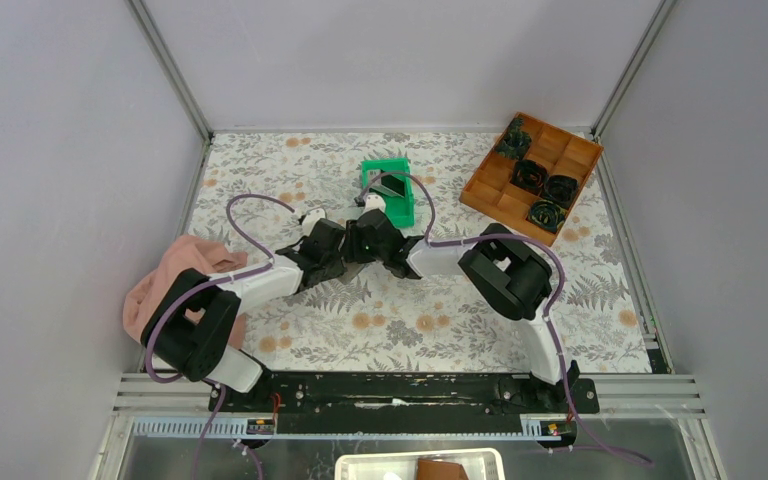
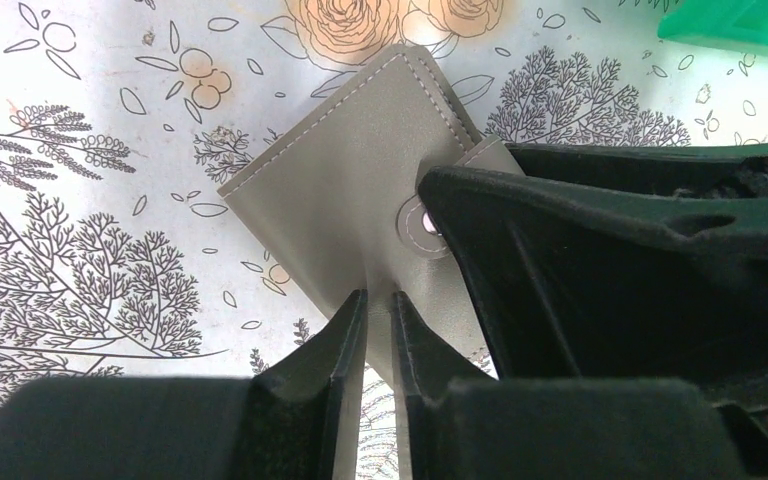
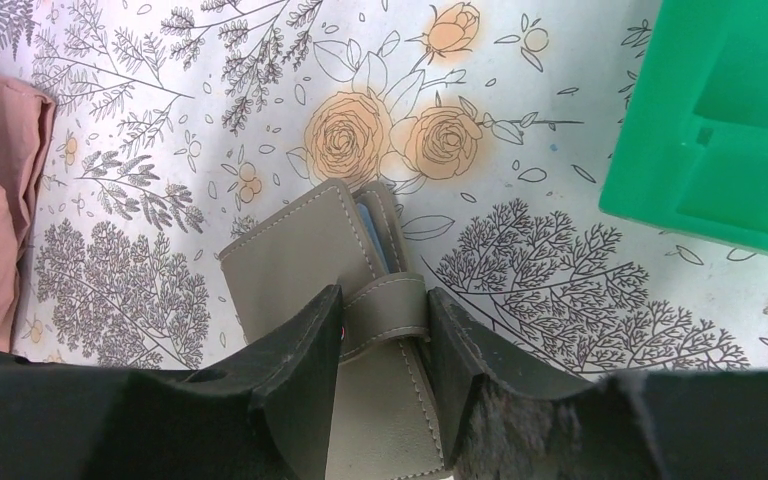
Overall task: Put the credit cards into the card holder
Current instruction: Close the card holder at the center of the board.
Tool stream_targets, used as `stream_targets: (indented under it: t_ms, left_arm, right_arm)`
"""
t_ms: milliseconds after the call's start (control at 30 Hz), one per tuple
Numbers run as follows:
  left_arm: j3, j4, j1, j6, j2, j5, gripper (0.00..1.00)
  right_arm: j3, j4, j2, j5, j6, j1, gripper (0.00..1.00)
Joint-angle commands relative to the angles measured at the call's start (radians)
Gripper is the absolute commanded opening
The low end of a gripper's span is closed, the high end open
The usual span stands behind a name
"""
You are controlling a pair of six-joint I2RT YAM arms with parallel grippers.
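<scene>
At mid-table, card holder [image 2: 330, 190] is lying diagonally between both claws, left gripper [image 2: 378, 300] nearly shut at its flat face, right gripper [image 3: 385, 300] straddling its strap [image 3: 390, 335], jaws apart, grip unclear.

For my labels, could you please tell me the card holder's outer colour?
The card holder is grey, clearest in the left wrist view.
</scene>
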Motion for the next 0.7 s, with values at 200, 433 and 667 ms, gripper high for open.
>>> stream_targets:
  t_ms: [200,433,667]
  left_arm:
    - [-0.063,-0.100,0.039,-0.030,0.040,0.053,0.16]
    - [-0.057,-0.103,0.044,-0.035,0.045,0.051,0.15]
    - [-0.034,-0.122,0.044,-0.029,0.069,0.048,0.11]
  right_arm:
    - [-0.101,-0.379,0.165,0.038,-0.055,0.057,0.43]
    - [-0.132,-0.355,0.185,0.060,-0.055,0.069,0.43]
    - [-0.189,-0.286,0.214,0.098,-0.037,0.092,0.43]
